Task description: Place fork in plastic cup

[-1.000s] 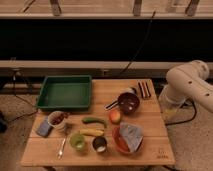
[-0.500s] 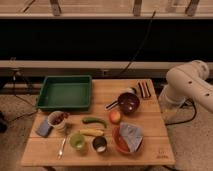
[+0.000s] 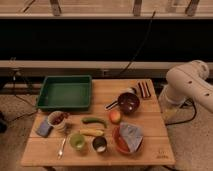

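The white cup point(image 3: 59, 119) holds red pieces; the dark cup point(image 3: 100, 144) shows white inside. The slim, pale fork point(image 3: 62, 147) lies on the table point(image 3: 150, 150) just left of the light-green plastic cup point(image 3: 77, 141). The gripper is out of sight past the white arm point(image 3: 190, 85) off the table's right edge, so I cannot tell its state.

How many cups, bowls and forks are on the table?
Cups: 3 (green plastic cup, dark cup, white cup)
Bowls: 2 (dark red bowl, orange bowl)
Forks: 1 (the fork)
Total: 6
The tool is out of view; only the arm shows, at the right.
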{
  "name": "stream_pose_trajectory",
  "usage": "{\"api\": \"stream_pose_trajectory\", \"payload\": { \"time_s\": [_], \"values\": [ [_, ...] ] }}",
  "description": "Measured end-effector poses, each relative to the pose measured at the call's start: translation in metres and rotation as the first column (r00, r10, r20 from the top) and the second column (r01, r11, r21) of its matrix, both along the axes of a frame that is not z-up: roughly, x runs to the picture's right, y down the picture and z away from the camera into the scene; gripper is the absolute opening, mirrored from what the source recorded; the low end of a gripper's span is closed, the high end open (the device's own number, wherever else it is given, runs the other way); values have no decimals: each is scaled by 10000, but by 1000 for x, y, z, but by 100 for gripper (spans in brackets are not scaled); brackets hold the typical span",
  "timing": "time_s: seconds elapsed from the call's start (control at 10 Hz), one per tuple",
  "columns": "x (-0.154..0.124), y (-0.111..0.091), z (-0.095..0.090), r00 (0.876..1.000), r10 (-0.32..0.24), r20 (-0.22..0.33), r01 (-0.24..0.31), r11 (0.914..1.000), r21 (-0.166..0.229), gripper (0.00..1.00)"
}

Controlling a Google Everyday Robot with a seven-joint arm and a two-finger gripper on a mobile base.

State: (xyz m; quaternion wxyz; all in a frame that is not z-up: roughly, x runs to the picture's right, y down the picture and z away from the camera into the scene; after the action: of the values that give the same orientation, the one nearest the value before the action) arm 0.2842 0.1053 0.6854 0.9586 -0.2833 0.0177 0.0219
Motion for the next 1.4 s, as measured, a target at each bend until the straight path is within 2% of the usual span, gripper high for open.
{"api": "stream_pose_trajectory", "payload": {
  "time_s": [0.1,0.3,0.4,0.6,0.7,1.1,1.2,1.3,1.4],
  "values": [
    [-1,-3,2,9997,-31,244,33,10000,-71,65],
    [-23,-16,17,9935,-184,1128,221,9993,-314,65],
    [-40,-22,24,9872,-343,1555,412,9983,-416,65],
    [-93,-35,39,9631,-846,2555,1005,9937,-499,65],
    [-116,-38,43,9495,-1097,2938,1292,9905,-478,65],
    [-203,-41,56,8807,-2181,4205,2447,9696,-95,65],
    [-232,-40,64,8528,-2496,4587,2800,9600,18,65],
    [-248,-39,68,8363,-2662,4792,2993,9541,78,65],
    [-269,-37,72,8118,-2890,5074,3267,9450,157,65]
  ]
}}
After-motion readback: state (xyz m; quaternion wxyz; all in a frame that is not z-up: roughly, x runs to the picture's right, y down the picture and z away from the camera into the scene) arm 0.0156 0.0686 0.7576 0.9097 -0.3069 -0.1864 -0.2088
